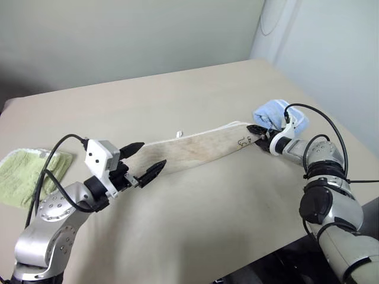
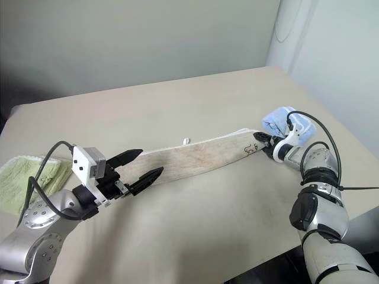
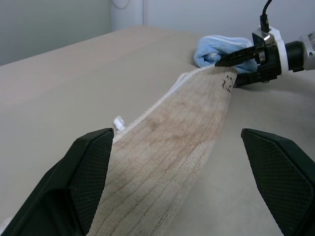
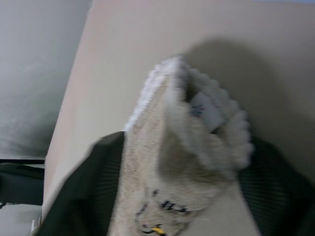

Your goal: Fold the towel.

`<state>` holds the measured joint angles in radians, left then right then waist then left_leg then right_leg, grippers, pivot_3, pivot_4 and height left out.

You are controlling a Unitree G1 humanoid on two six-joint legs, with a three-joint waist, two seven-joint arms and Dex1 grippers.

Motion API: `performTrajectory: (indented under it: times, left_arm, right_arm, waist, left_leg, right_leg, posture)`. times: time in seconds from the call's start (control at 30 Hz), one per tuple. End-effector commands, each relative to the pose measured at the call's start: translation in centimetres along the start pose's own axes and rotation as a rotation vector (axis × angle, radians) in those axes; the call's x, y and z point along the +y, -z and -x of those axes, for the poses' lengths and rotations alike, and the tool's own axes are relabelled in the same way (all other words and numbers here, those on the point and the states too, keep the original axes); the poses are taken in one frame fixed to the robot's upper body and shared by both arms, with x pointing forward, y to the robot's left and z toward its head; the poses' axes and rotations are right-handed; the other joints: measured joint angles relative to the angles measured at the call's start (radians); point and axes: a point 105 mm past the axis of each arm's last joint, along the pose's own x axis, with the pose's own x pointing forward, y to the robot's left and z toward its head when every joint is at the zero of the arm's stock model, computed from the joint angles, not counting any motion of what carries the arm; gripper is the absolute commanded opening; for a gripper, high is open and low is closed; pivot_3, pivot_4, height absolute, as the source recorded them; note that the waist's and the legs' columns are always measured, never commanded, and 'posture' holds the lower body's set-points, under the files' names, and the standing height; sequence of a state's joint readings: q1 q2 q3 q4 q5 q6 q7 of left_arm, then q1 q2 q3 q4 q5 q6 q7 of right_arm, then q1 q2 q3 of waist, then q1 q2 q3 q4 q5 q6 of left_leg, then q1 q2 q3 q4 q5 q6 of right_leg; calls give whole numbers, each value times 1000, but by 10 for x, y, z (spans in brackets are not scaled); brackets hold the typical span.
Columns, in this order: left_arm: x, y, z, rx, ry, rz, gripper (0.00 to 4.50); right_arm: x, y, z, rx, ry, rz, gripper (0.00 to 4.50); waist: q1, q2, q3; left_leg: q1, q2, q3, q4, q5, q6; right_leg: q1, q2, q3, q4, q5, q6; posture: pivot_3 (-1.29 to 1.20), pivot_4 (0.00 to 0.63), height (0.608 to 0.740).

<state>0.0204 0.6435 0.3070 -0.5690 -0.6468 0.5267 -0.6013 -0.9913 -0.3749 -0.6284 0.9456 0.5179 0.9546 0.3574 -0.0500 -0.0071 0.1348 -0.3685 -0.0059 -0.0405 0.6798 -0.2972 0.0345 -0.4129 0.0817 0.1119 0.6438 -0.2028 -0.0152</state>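
The long beige towel lies stretched across the table, its dark embroidered mark near the right end. My left gripper hovers open over the towel's left end, its black fingers standing on either side of the cloth without touching it. My right gripper is at the towel's right end, one finger above the edge and one below. In the right wrist view the towel is bunched up between the fingers.
A folded light blue towel sits just behind the right gripper, near the table's right edge. A light green folded towel lies at the far left. A small white tag sticks out from the beige towel's far edge.
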Motion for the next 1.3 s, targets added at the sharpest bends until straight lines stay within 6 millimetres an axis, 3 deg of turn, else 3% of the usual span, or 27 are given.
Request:
performTrajectory:
  times: [0.03, 0.2, 0.4, 0.5, 0.63, 0.77, 0.93, 1.13, 1.3]
  left_arm:
    - [-1, -12, 2, -39, -5, -36, 4500]
    - [0, -12, 0, -42, -3, -38, 4500]
    - [3, -12, 0, -39, -5, -40, 4500]
    - [2, -11, 0, -35, -2, -40, 4500]
    - [2, -10, -2, -32, 2, -42, 4500]
    - [2, -10, -3, -32, 5, -48, 4500]
    - [2, -11, -5, -38, 4, -50, 4500]
    - [-1, -10, -8, -48, 2, -44, 4500]
    - [-3, -9, -7, -52, -10, -39, 4500]
  right_arm:
    - [1, -12, 8, -41, -9, -7, 1791]
    - [3, -30, 20, -104, -15, 11, 96]
    - [8, -56, 44, -162, -11, 148, 42]
    - [27, -64, 52, -168, -49, 313, 42]
    - [62, -57, 49, -129, -105, 697, 42]
    - [92, -31, 45, -29, -197, 1099, 42]
    - [101, 37, 30, 217, -358, 1628, 42]
    - [115, 99, 3, 337, -510, 1711, 42]
    - [108, 114, -12, 363, -486, 1712, 42]
  waist:
    - [3, 0, 0]
    - [11, 0, 0]
    - [26, 2, 1]
    - [25, 3, 2]
    - [21, 4, 2]
    - [17, 4, 2]
    - [17, 4, 2]
    - [16, 4, 2]
    - [22, 3, 2]
  left_leg:
    - [0, 0, 0, -2, 0, -1]
    - [0, 0, 0, -7, 3, -5]
    - [0, 0, 0, -7, 2, -4]
    - [0, 0, 0, -8, 2, -4]
    - [0, 0, 0, -10, 2, -4]
    - [0, 0, 0, -11, 4, -7]
    - [0, 0, 0, -11, 5, -8]
    - [0, 1, 0, -10, 5, -10]
    - [0, 0, 0, -10, 6, -10]
  right_leg:
    - [-1, 0, 0, 0, 0, -1]
    - [-3, 0, 0, 0, -1, -2]
    - [-3, 0, 0, 0, -1, -2]
    - [-3, 0, 0, 0, -1, -2]
    - [-4, 1, 0, 0, -2, -2]
    - [-5, 1, 0, -1, -2, -3]
    - [-4, 0, 0, -1, -2, -2]
    - [-4, 1, 0, -1, -2, -2]
    - [-4, 0, 0, -1, -2, -2]
  posture:
    - [0, 150, 740]
    - [0, 150, 740]
    - [0, 150, 740]
    - [0, 150, 740]
    - [0, 150, 740]
    - [0, 150, 740]
    - [0, 150, 740]
    - [0, 150, 740]
    - [0, 150, 740]
